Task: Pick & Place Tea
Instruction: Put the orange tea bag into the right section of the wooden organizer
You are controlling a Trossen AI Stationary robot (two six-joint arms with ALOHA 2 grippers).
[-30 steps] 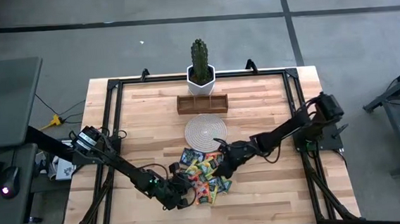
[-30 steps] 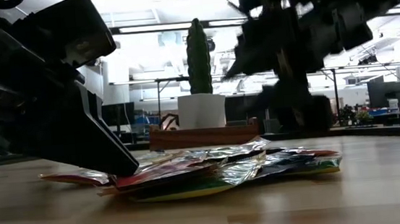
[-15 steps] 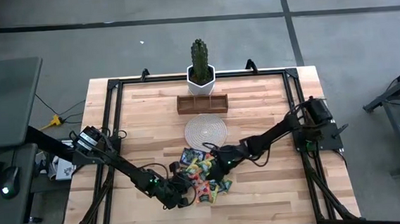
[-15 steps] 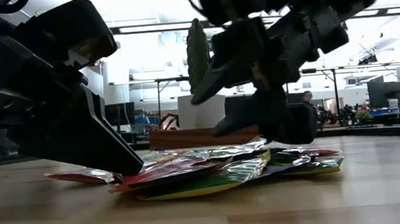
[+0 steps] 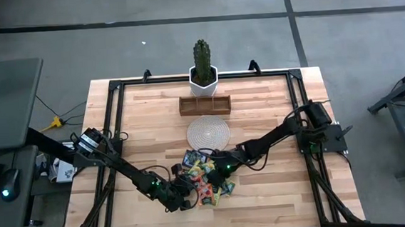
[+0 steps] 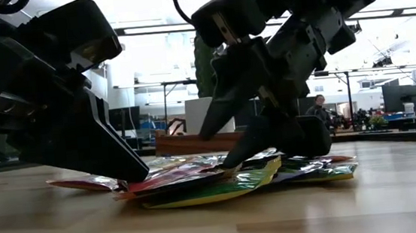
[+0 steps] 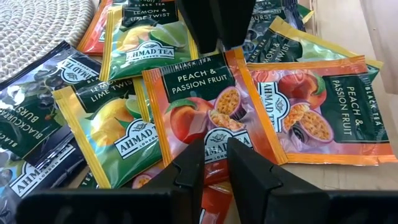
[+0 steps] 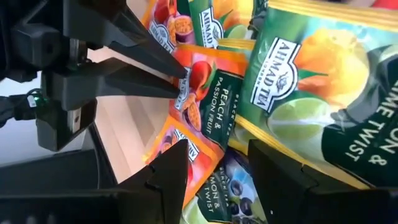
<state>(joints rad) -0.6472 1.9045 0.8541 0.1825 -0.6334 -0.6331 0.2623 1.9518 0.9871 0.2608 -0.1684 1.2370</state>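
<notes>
- Since a second ago the right arm has swung in low over the pile, and its right gripper (image 5: 224,167) now sits in the middle of the sachets; the left arm has not shifted.
- The table (image 5: 280,201) is pale wood inside a black frame, both arms reaching toward its near middle.
- A cactus (image 5: 201,59) in a white pot stands at the far edge, with the brown wooden tray (image 5: 204,105) just in front of it and the round woven mat (image 5: 208,133) nearer still.
- The tea (image 5: 207,176) lies as a loose overlapping heap of flat sachets just near of the mat, turned every which way, none upright.
- The left gripper (image 7: 215,154) is pinched on the near edge of an orange peach sachet (image 7: 208,106), which lies flat with its label running away from the fingers.
- The right gripper's fingers (image 8: 171,168) stand apart, holding nothing, tips down on the green and orange sachets facing the left gripper.
- The peach one overlaps neighbouring sachets on both sides.
</notes>
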